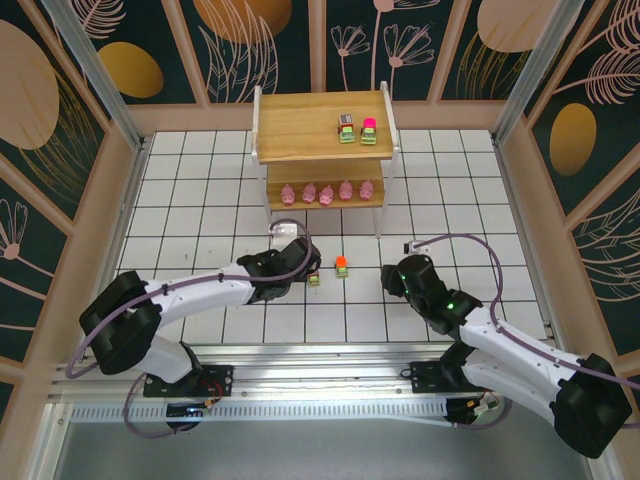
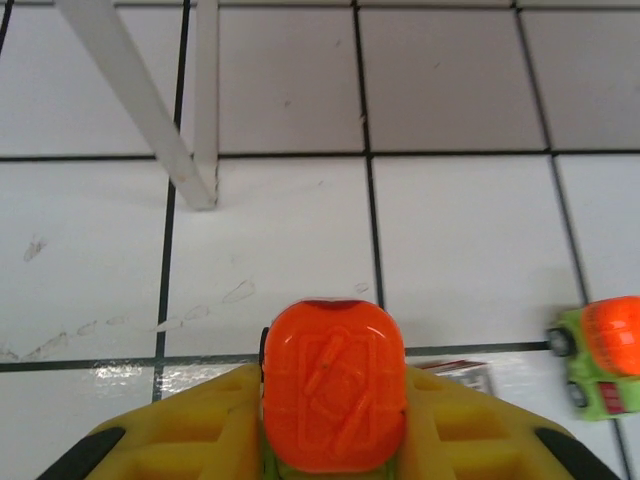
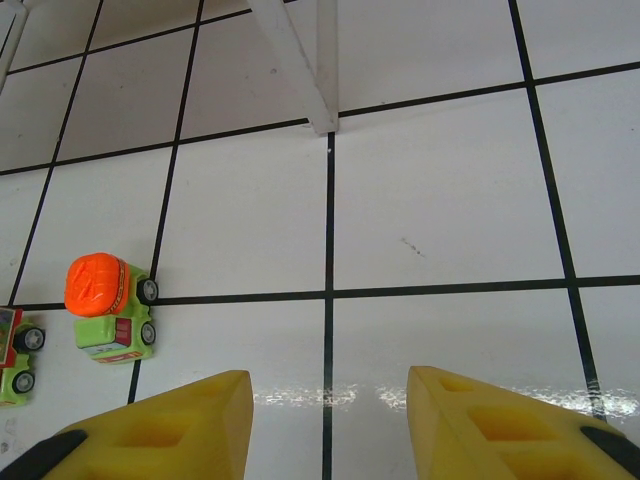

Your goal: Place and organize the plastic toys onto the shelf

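Observation:
My left gripper [image 2: 334,400] is shut on a small green vehicle with an orange top [image 2: 334,385], low over the white tiles; its yellow fingers [image 2: 190,435] press both sides. From above, the left gripper [image 1: 303,268] sits in front of the shelf [image 1: 300,125]. Two loose toys lie to its right: an orange-topped vehicle [image 1: 341,266] [image 3: 108,305] [image 2: 600,355] and a green one with a reddish top [image 1: 314,279] [image 3: 15,355]. Two vehicles [image 1: 357,129] stand on the top tier, and several pink pigs [image 1: 326,192] line the lower tier. My right gripper [image 3: 330,400] [image 1: 392,277] is open over bare tile.
A white shelf leg [image 2: 150,110] stands just ahead and left of the left gripper, and another white shelf leg [image 3: 300,70] is ahead of the right gripper. Wooden walls [image 1: 130,180] enclose the tiled table. Open tile lies right of the right gripper.

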You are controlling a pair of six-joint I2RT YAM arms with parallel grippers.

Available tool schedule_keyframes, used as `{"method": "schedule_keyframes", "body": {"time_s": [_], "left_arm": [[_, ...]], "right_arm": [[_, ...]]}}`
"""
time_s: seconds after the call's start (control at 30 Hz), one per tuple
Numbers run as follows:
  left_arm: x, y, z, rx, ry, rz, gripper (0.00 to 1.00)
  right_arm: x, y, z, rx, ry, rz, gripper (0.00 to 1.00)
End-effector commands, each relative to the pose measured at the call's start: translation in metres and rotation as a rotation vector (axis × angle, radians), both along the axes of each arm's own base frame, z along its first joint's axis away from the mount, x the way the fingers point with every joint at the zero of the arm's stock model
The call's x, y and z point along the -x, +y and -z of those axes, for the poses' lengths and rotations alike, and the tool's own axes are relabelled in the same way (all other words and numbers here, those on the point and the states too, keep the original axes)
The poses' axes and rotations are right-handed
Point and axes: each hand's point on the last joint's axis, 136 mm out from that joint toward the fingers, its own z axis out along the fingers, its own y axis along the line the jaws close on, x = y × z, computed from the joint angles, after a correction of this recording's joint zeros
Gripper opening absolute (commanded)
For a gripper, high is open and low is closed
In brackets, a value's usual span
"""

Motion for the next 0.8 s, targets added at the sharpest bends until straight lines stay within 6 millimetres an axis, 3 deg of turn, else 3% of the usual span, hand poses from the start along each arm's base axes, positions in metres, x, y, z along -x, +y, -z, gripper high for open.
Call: {"method": "schedule_keyframes", "body": {"time_s": [0.0,0.77], "left_arm": [[-0.001,0.003,-0.029,-0.006,-0.032,-0.021,0.29],[-0.024,-0.041,-0.181,0.109,-0.209,0.066,0.29]], "right_arm": [[0.0,0.0,0.0,-0.011,-0.014,0.003,0.45],[0.001,0.001,-0.003,-0.012,-0.027,0.003,0.45]]}}
